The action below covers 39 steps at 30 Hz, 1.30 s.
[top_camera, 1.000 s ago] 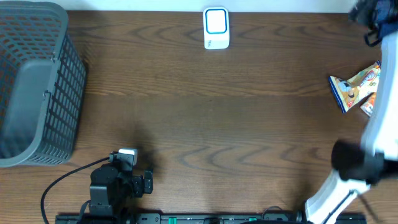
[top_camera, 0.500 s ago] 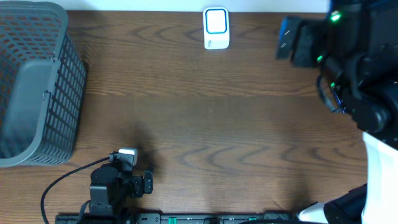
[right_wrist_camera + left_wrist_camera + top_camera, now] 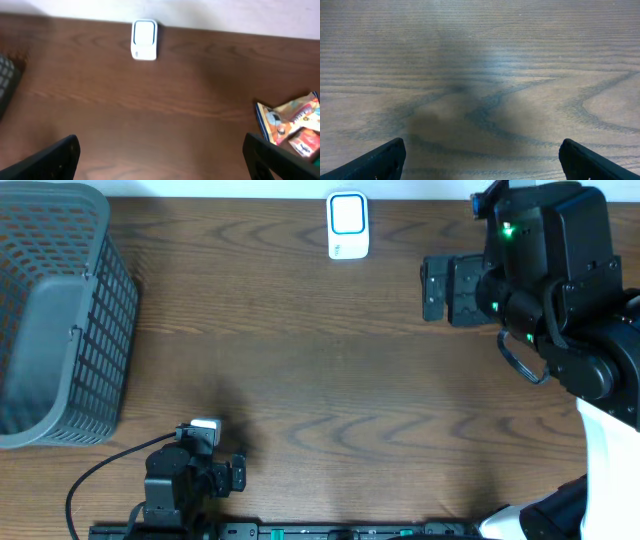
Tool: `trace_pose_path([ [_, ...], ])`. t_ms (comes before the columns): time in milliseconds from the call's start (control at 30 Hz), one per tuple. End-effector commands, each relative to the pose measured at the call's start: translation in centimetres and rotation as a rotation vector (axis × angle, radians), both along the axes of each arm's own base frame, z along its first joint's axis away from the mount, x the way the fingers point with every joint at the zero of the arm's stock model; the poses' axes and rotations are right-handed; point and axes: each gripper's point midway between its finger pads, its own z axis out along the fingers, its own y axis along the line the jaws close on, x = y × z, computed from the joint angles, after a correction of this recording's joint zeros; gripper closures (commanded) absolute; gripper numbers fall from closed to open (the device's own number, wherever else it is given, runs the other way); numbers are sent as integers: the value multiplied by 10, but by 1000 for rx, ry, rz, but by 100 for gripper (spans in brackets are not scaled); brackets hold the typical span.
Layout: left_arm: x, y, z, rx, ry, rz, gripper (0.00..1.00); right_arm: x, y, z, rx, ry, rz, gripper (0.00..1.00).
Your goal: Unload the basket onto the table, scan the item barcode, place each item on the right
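My right gripper (image 3: 160,157), left gripper (image 3: 480,160) spread wide, empty; white blue-framed scanner box (image 3: 144,39), colourful snack packets (image 3: 292,125) on brown wooden table (image 3: 150,110).

on the table (image 3: 320,380), basket (image 3: 112,330) left, scanner (image 3: 348,226) at far edge, packets (image 3: 290,125) right

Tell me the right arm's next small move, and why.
Probably swing the right gripper toward the snack packets and lower over them. Its jaws are open and empty, the packets lie at the right edge of its wrist view, and nothing is yet in hand to show the scanner.
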Motion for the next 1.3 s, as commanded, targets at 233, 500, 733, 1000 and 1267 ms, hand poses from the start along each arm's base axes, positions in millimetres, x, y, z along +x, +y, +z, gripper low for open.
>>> trace_pose_path([
  [233,-3,3,-4,10,20,13,2,30,1,36,-142,-216,87,1],
  [500,-3,3,-4,10,20,13,2,46,19,92,-41,-446,118,1],
  [733,-3,3,-4,10,20,13,2,40,23,117,-5,-582,172,1],
  [1000,-3,3,-4,10,20,13,2,12,3,78,44,-642,224,1],
  [1267,-3,3,-4,10,20,13,2,-47,-14,-8,122,-677,329,1],
])
